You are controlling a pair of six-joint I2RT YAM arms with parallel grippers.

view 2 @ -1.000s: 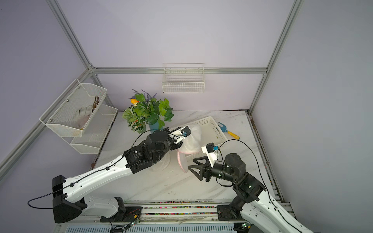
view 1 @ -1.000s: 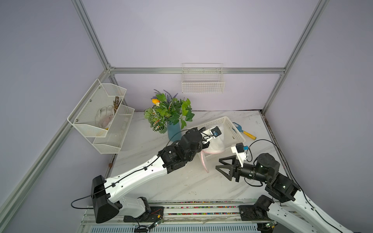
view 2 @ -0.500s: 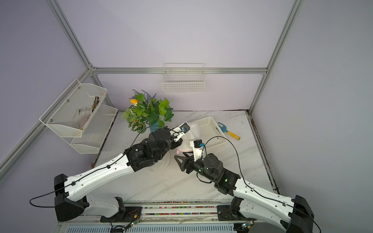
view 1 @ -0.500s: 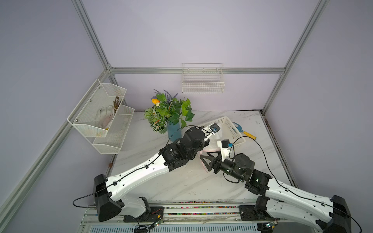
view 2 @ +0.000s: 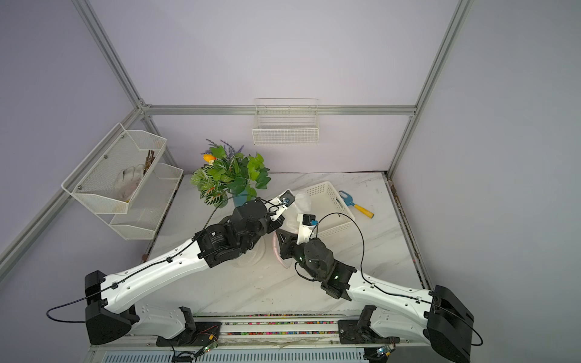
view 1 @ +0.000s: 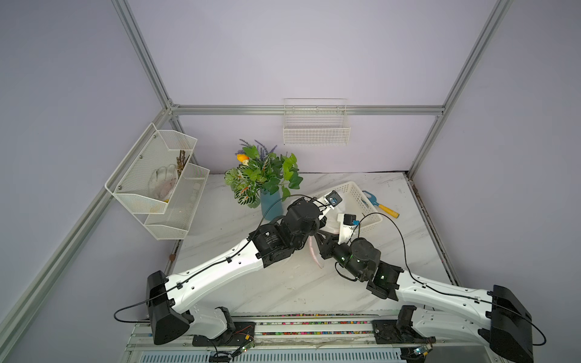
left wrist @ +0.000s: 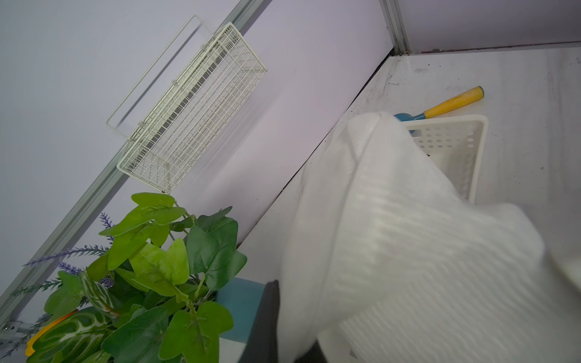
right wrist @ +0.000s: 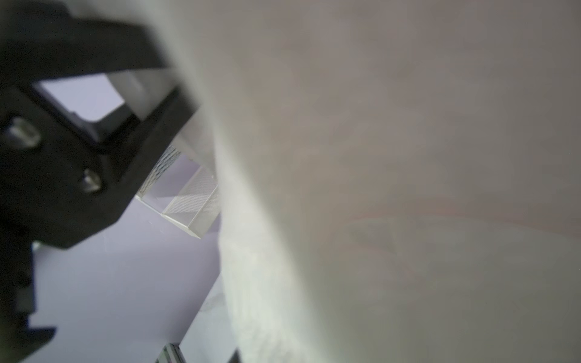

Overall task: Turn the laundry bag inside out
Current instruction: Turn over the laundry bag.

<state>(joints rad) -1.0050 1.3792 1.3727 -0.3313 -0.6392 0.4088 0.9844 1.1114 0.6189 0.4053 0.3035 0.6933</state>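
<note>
The laundry bag [view 1: 330,223], white mesh with a pink rim [view 2: 276,248], hangs between my two arms above the marble table in both top views. My left gripper [view 1: 321,221] is shut on its upper part; in the left wrist view the white cloth [left wrist: 408,251] runs out from between the black fingers [left wrist: 269,317]. My right gripper [view 2: 284,239] presses into the bag just below the left one. Cloth [right wrist: 393,188] fills the right wrist view except at the left, where a black jaw shows; the jaws are still a little open and closing.
A white plastic basket [view 1: 372,220] stands right behind the bag, with a blue and yellow trowel [view 1: 382,206] beyond it. A potted plant [view 1: 262,176] stands at the back left. A wire basket [view 1: 316,135] hangs on the rear wall and a mesh shelf [view 1: 157,179] on the left wall.
My right arm has reached forward and to the left, from the table's right side up against the bag. The left arm has kept its hold and hardly moved.
</note>
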